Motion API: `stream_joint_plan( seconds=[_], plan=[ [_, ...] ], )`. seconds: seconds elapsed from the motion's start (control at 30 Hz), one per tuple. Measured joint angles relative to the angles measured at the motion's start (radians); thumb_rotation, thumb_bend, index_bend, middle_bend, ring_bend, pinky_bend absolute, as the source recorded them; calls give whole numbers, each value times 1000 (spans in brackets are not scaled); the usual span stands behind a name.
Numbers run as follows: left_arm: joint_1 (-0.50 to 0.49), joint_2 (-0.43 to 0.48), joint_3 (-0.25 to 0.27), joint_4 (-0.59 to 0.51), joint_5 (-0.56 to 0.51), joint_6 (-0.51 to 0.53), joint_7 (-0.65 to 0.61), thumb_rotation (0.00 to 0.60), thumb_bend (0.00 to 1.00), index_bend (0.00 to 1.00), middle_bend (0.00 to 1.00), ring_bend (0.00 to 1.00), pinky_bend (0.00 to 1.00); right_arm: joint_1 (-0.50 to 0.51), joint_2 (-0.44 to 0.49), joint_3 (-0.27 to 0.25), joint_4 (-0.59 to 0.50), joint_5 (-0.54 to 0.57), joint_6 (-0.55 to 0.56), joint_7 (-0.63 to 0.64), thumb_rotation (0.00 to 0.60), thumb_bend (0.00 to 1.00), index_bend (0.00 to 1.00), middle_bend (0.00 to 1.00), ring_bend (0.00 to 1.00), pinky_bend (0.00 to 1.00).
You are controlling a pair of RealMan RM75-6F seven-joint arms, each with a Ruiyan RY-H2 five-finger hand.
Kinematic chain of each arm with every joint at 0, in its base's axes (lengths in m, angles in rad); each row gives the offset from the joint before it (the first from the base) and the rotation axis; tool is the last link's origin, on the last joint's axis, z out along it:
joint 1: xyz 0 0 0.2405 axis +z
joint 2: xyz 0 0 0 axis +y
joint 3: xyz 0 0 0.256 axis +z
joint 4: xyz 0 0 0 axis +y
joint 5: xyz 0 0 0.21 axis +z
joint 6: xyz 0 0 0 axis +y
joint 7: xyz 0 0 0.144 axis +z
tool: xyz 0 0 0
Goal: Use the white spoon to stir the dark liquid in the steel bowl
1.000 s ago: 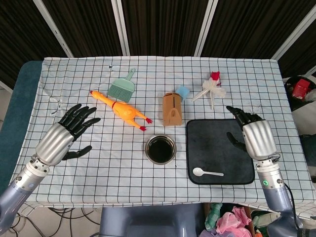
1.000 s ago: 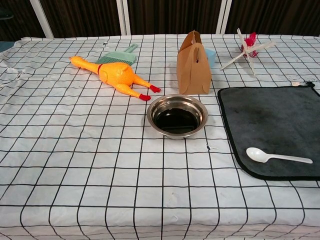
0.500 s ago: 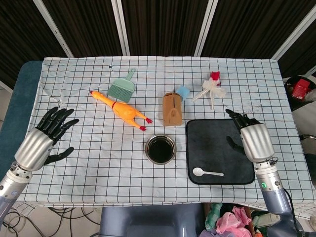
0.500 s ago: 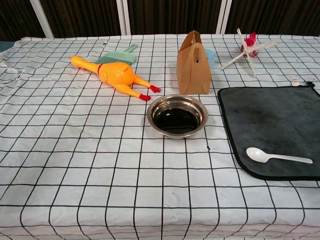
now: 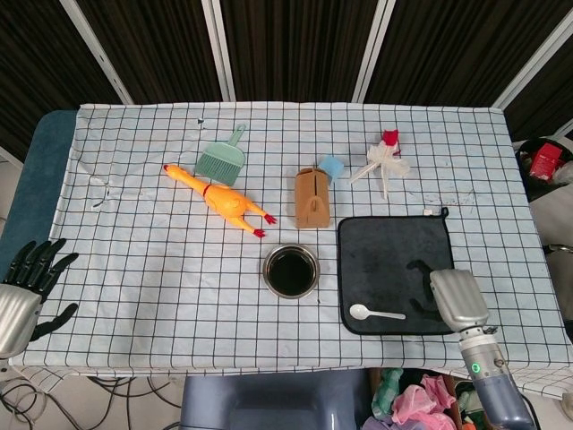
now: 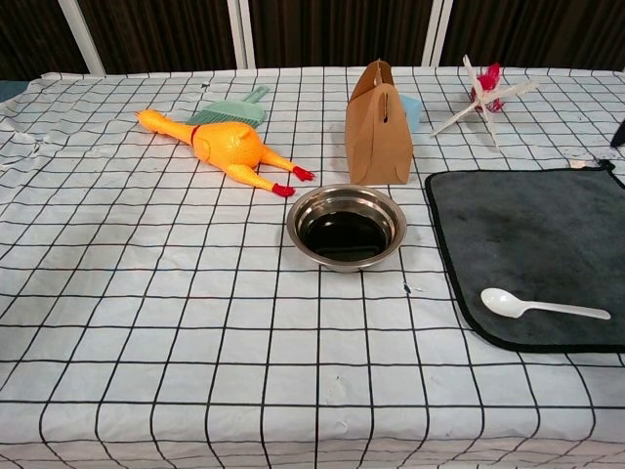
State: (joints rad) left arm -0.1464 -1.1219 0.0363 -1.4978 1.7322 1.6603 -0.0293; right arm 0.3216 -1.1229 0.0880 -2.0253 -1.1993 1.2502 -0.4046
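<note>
Two hands sit low at the table's near edge, holding nothing. Just right of the white spoon (image 5: 375, 313) hangs the right hand (image 5: 457, 298), its fingers hidden, so I cannot tell how they lie; far left of the spoon the left hand (image 5: 25, 292) has its fingers spread. Flat on the dark mat (image 5: 394, 251), the thin spoon could skid from a pinch. Beyond and left, the steel bowl (image 5: 291, 271) might tip or slosh if knocked.

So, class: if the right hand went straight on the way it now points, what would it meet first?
Probably the white bundle with the red top, beyond the mat: the right hand hangs over the dark mat's near right corner, fingers towards it. Its height is unclear.
</note>
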Motion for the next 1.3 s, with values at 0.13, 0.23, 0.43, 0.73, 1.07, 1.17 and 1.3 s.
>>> stream_joint_plan(
  seconds=[0.13, 0.23, 0.43, 0.73, 1.07, 1.17, 1.3],
  plan=[
    [6, -3, 2, 18, -23, -19, 2, 600, 219, 134, 14, 0, 0, -18, -39, -35, 6, 19, -14, 6, 600, 245, 354, 771, 951, 944],
    [5, -2, -5, 17, -35, -31, -8, 600, 219, 134, 14, 0, 0, -22, -80, -45, 37, 45, -27, 12, 600, 245, 355, 783, 961, 949],
    [3, 0, -10, 22, -45, -45, -18, 600, 219, 134, 13, 0, 0, -19, -158, -50, 105, 89, -33, -16, 600, 266, 378, 806, 981, 969],
    [6, -1, -13, 20, -45, -48, -11, 600, 219, 135, 12, 0, 0, -26, -237, -51, 182, 150, -33, -16, 600, 289, 406, 812, 989, 978],
    [12, 0, -18, 14, -54, -53, -4, 600, 219, 135, 11, 0, 0, -33, -274, -43, 235, 142, -32, 29, 600, 308, 449, 817, 994, 983],
    [12, 1, -20, 13, -59, -57, -3, 600, 219, 135, 11, 0, 0, -32, -287, -39, 250, 144, -32, 31, 600, 310, 472, 819, 994, 984],
    [14, 2, -22, 10, -61, -58, -1, 600, 219, 135, 10, 0, 0, -30, -302, -36, 269, 150, -36, 33, 600, 312, 493, 820, 994, 984]
  ],
)
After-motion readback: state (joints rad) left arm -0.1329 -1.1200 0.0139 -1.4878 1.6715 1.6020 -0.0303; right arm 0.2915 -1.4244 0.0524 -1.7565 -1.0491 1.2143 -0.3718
